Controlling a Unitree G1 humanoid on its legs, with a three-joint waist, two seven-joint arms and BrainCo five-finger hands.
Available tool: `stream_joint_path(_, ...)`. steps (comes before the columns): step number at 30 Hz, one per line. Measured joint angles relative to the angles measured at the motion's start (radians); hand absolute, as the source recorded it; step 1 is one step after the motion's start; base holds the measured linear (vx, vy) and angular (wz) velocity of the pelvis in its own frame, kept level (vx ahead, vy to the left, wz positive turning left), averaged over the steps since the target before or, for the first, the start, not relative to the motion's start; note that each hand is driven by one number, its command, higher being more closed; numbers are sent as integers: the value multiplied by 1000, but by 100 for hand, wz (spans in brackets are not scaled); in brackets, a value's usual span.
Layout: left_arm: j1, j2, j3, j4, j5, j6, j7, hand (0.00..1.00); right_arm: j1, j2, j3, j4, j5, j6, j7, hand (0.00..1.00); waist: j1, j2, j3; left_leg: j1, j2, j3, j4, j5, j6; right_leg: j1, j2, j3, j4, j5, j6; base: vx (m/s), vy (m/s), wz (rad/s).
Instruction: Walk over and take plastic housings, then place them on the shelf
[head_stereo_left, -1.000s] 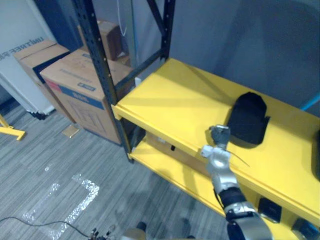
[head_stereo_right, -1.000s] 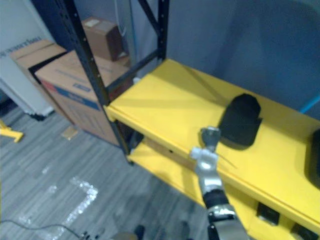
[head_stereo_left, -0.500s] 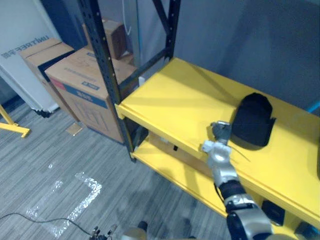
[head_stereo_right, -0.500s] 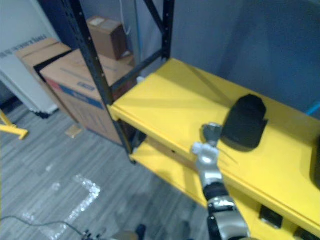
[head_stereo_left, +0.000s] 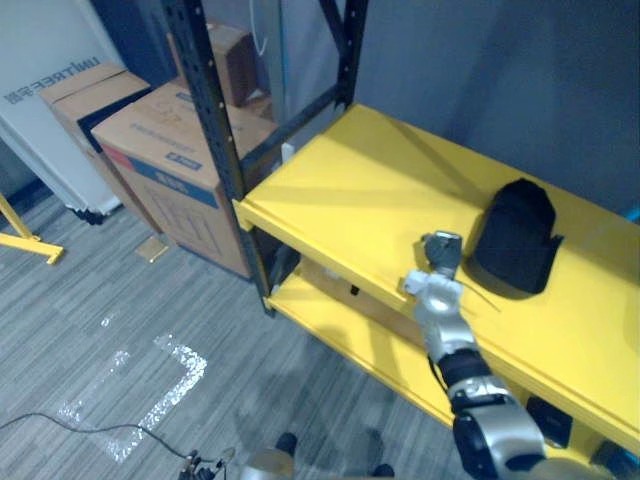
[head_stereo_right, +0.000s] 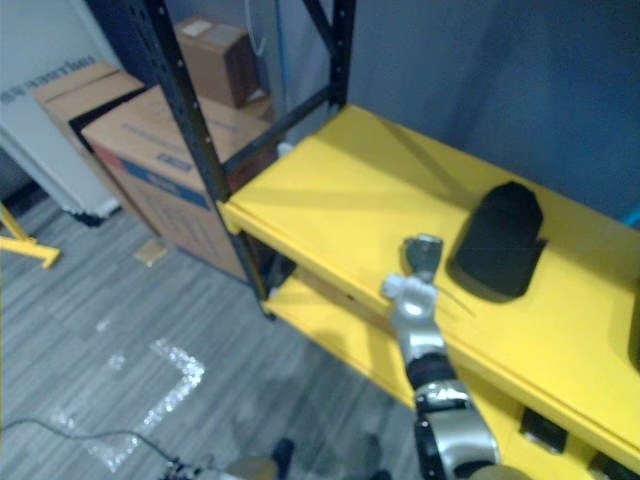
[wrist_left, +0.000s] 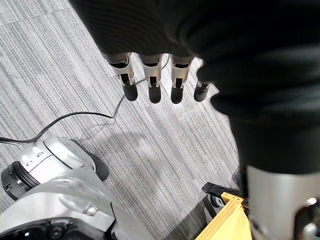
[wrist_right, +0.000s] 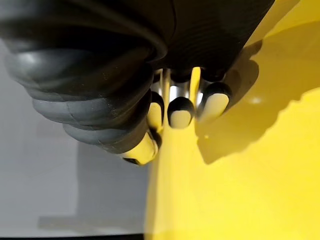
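A black domed plastic housing (head_stereo_left: 515, 240) lies on the yellow shelf (head_stereo_left: 350, 190), towards its right part. My right hand (head_stereo_left: 440, 300) reaches up over the shelf's front edge just left of the housing and stands apart from it. In the right wrist view its fingers (wrist_right: 180, 112) hang relaxed over bare yellow board and hold nothing. My left hand (wrist_left: 150, 85) hangs low over the grey floor with straight fingers, open and holding nothing.
A black steel post (head_stereo_left: 215, 110) carries the shelf's left corner. Cardboard boxes (head_stereo_left: 165, 170) stand on the floor left of it. A lower yellow board (head_stereo_left: 340, 330) holds small black items (head_stereo_left: 545, 420) at the right. A grey wall backs the shelf.
The whole picture has shifted a little as the camera moved. The gap between my right hand and the housing has widened slightly; the housing keeps its place on the shelf.
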Motion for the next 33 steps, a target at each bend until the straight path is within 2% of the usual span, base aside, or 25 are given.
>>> stream_joint_path(4,5,1,14,1,0,-4,1,0,211,23,54,-251,-39,-28,26,100,-13,-16,9,-3,4,27,0,-1,0,-14,3,19,-2,1,1,29,-2,-10)
stream_joint_path(8,23,0,34,4,0,-39,4,0,357,30,117,-443,-45,-64,94,100,-40,-36,16,-3,10,88,0,-4,-4,-34,9,59,-3,4,3,9,-4,-24)
stream_joint_path(10,28,2,42,11,-1,-46,5,0,399,30,135,-497,-44,-79,122,100,-52,-46,11,-4,14,102,0,-8,-4,-44,14,76,-3,6,2,-16,-11,-32)
stream_joint_path(14,43,4,43,18,-6,-71,8,0,496,30,151,-605,-34,-106,199,100,-57,-64,1,-2,24,144,0,-18,-1,-58,24,113,-3,8,0,-17,-10,-26)
stream_joint_path(20,52,9,50,24,-17,-66,13,0,553,28,150,-655,-11,-108,195,100,-60,-83,-21,-4,28,174,0,-25,-2,-80,32,145,-3,12,-6,2,-2,-16)
stream_joint_path(26,51,12,48,48,-17,-63,14,0,569,30,149,-613,8,-108,169,100,-79,-80,-27,-2,25,179,0,-27,-3,-81,34,149,-3,14,-10,6,0,-3)
stream_joint_path(28,53,12,39,63,-17,-63,23,0,563,30,148,-546,12,-110,151,100,-80,-67,-51,-1,25,181,1,-29,-2,-82,34,153,-3,15,-10,21,8,-5)
stream_joint_path(33,53,-6,30,84,-17,-65,34,0,476,20,134,-391,12,-111,119,100,-80,-7,-84,16,21,189,8,-37,3,-66,26,164,-2,16,-11,-6,11,-5)
